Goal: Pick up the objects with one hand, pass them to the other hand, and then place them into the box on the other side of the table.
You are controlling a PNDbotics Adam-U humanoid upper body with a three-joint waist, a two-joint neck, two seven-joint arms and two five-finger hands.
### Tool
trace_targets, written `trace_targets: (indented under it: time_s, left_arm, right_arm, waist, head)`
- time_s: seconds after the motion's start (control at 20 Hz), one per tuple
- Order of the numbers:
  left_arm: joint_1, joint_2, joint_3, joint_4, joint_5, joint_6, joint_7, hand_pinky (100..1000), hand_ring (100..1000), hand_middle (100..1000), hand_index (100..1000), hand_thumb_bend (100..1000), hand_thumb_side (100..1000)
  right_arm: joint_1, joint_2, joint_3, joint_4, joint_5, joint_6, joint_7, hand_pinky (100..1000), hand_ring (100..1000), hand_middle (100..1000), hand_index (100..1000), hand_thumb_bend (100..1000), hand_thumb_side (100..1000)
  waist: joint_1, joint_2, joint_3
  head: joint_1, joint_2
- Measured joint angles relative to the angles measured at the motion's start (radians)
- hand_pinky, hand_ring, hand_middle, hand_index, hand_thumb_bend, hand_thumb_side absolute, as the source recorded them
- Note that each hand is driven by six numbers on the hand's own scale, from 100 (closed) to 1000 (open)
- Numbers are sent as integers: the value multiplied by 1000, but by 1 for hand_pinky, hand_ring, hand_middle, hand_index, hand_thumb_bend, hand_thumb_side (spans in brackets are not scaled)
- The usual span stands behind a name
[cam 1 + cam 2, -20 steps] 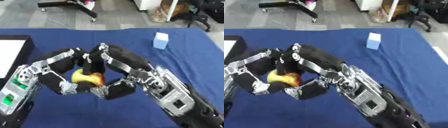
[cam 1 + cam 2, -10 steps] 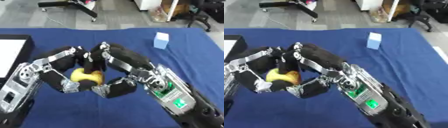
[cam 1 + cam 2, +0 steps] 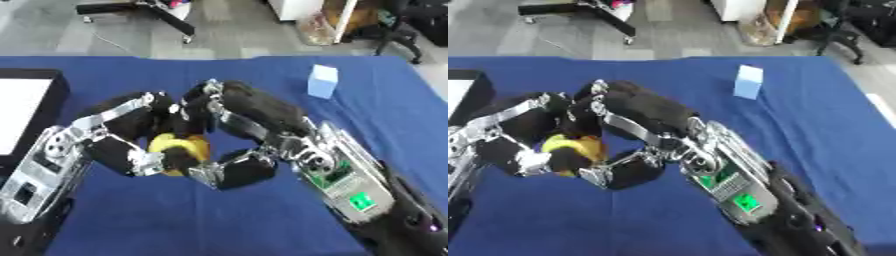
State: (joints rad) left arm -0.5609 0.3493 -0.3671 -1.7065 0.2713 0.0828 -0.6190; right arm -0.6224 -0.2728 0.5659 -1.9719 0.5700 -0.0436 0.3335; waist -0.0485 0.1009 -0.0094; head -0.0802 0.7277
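- Yellow object (image 3: 179, 146) sits between both hands, mid-worktop, a bit left of centre; rounded, with an orange-brown patch on its right side.
- Its long axis and which way it points: cannot tell, too much is covered by fingers.
- Left hand (image 3: 122, 135) comes in from the lower left, fingers curled round the object's left and near side; gripping it.
- Right hand (image 3: 241, 117) comes in from the lower right, fingers arched over the top, thumb curled under at the near right; also closed on the object.
- Fingertips of the two hands meet or overlap above the object; exact contact is hard to make out.
- Whether the object touches the worktop (image 3: 262, 215) or is lifted: cannot tell, its underside is hidden.
- Blue cloth covers the worktop.
- Box (image 3: 31, 112) at the left edge, black wall, white inside; cut off by the frame.
- Left eye view shows much of the box; right eye view shows only a corner (image 3: 470, 92).
- Right eye view shows more of the right forearm, with its green-lit panel (image 3: 745, 202).
- Light blue block (image 3: 322, 81) stands far right on the worktop, well apart from the hands.
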Motion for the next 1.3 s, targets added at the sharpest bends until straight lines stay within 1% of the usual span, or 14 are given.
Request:
trace_targets:
  time_s: [0.1,0.25,0.55,0.6,0.65,0.7,0.95,1.15,1.3]
  left_arm:
    - [-1,-3,0,9,5,7,7,300,104,100,381,100,278]
    - [-1,-7,2,18,16,15,15,303,106,100,380,100,279]
    - [1,-7,11,37,28,28,29,306,110,100,380,100,282]
    - [2,-7,16,43,28,31,32,306,110,100,380,100,283]
    - [4,-7,20,46,28,33,35,307,110,100,380,100,284]
    - [5,-7,22,49,29,34,38,307,110,100,380,100,285]
    - [7,-7,34,55,30,36,61,307,110,100,379,100,289]
    - [9,-7,48,62,30,36,101,309,112,100,378,100,291]
    - [13,-6,61,71,27,34,134,309,113,100,377,100,293]
  right_arm:
    - [-4,0,-7,0,10,-16,4,416,477,460,501,289,210]
    - [-9,0,-18,0,22,-40,12,426,485,476,527,318,224]
    - [-26,0,-36,-1,41,-89,19,453,503,510,589,331,272]
    - [-31,0,-36,-5,42,-98,19,459,507,518,604,340,293]
    - [-33,0,-37,-7,45,-107,17,464,510,526,616,324,319]
    - [-38,0,-41,-7,49,-115,15,467,513,532,625,354,324]
    - [-53,-4,-72,-8,67,-151,-3,484,522,554,651,378,389]
    - [-63,-13,-96,-8,84,-179,-20,501,529,570,666,393,443]
    - [-71,-20,-115,-8,98,-200,-39,522,537,581,675,385,481]
  waist:
    - [0,0,-1]
    - [-1,0,-2]
    - [-2,0,-3]
    - [-2,0,-4]
    - [-2,0,-4]
    - [-3,0,-4]
    - [-3,-1,-6]
    - [-3,-1,-8]
    - [-3,-1,-9]
  head:
    - [0,0]
    - [1,0]
    - [3,1]
    - [3,1]
    - [4,1]
    - [5,1]
    - [8,1]
    - [9,1]
    - [9,1]
